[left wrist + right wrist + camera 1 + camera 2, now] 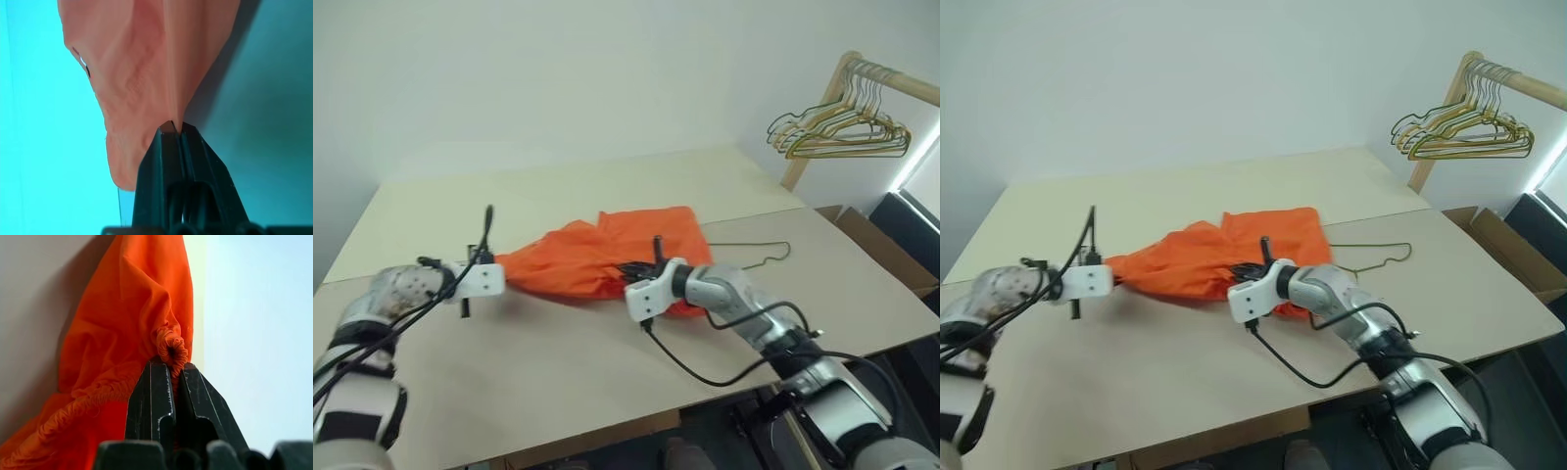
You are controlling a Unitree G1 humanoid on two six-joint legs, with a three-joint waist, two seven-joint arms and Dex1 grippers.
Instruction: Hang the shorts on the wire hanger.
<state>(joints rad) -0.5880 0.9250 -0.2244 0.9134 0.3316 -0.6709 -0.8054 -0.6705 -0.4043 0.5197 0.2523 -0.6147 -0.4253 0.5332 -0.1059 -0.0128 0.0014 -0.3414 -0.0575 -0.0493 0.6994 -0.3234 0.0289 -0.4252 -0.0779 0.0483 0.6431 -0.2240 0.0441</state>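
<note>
Head view: shorts lie bunched at frame centre on the tabletop, pinched at either end by the left gripper and right gripper; hanger lies right of centre, partly under them.
Left wrist: gripper clamped on a fabric fold.
Right wrist: gripper clamped on the waistband.
Progress: shorts grasped; threading onto the hanger not yet done.
</note>
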